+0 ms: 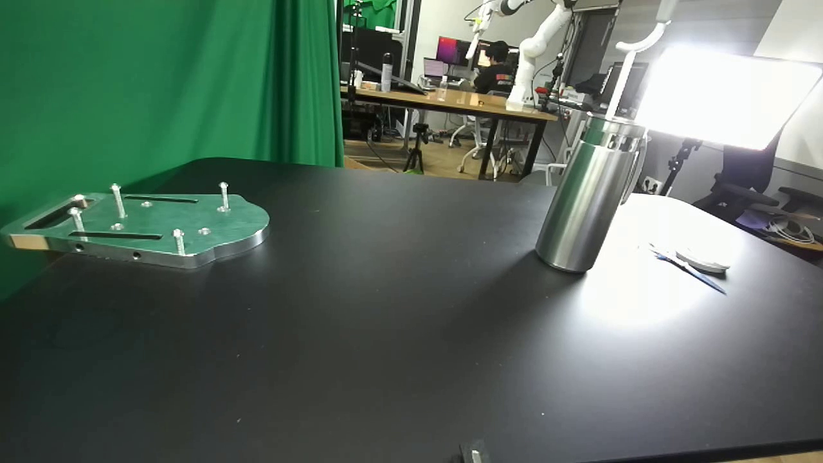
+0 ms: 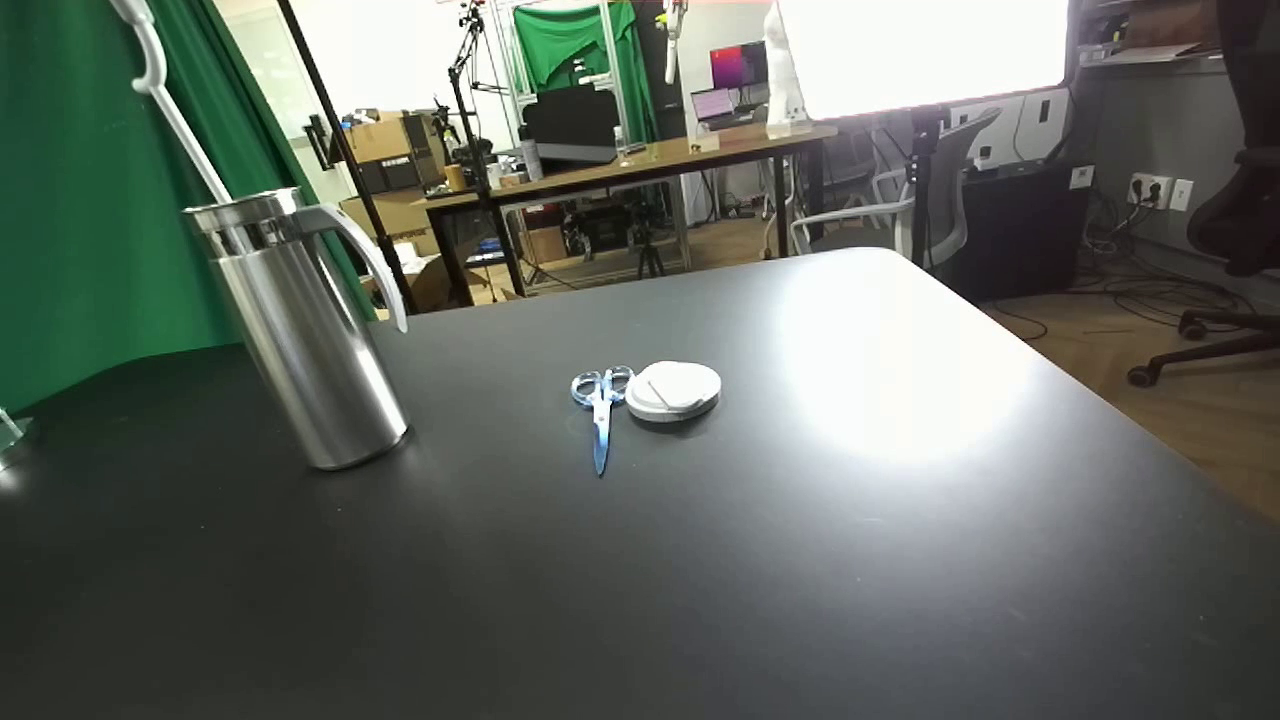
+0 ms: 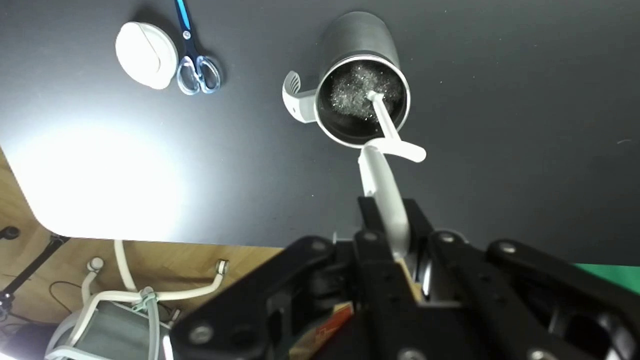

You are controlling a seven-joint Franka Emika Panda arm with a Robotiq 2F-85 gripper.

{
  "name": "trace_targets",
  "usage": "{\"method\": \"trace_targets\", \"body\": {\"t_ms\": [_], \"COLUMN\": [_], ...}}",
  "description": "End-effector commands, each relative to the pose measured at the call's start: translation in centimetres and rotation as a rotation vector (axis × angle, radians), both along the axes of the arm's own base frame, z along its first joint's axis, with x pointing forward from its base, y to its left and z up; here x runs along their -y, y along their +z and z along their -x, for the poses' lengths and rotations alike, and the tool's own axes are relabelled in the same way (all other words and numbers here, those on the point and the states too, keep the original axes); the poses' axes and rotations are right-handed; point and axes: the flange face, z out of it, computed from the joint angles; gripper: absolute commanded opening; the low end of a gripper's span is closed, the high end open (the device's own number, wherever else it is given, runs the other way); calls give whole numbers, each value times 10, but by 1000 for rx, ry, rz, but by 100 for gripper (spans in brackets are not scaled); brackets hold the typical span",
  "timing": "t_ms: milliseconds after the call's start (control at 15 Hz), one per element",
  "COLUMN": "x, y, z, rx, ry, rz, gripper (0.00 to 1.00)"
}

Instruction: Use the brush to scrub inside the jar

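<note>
A: What is on the worktop (image 1: 386,308) in an exterior view?

B: The steel jar (image 1: 582,199) stands there on its base, and the white shaft of the brush (image 1: 621,83) rises from its mouth. Well apart from the jar lies a flat metal plate (image 1: 173,215) with bolts (image 1: 119,202) standing up from it

A: And in an exterior view where the jar's pale handle (image 2: 365,248) shows clearly?

B: The brush shaft slants up out of the rim. Scissors (image 2: 601,425) with clear bluish loops lie just beside what looks like a white lid (image 2: 672,390); whether the two touch, I can't tell. Farther back a light panel (image 2: 925,55) glares

A: Now the wrist view: how does the tool (image 3: 393,216) stand?

B: Clamped on the brush, its black fingers (image 3: 369,216) to either side of the white grip. Past them the grip ends in a hooked curve, then the thin shaft runs down into the jar

A: So the brush head (image 3: 352,94) is where?

B: Inside the jar, a speckled, bristly mass seen through the mouth. How deep it sits, I can't tell
</note>
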Motion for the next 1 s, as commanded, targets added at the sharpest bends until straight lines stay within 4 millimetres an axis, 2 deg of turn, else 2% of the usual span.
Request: {"method": "trace_targets", "body": {"t_ms": [0, 133, 333, 600, 667, 933], "x": [20, 33, 48, 48, 47, 48], "y": [-27, -49, -96, -148, -152, -127], "z": [-14, -20, -29, -34, -36, -38], "rx": [21, 17, -6, -73, -73, -55], "ry": [16, 8, -20, -39, -43, -41], "rz": [-21, -35, -67, -83, -83, -76], "gripper": [4, 4, 4, 4, 4, 4]}}
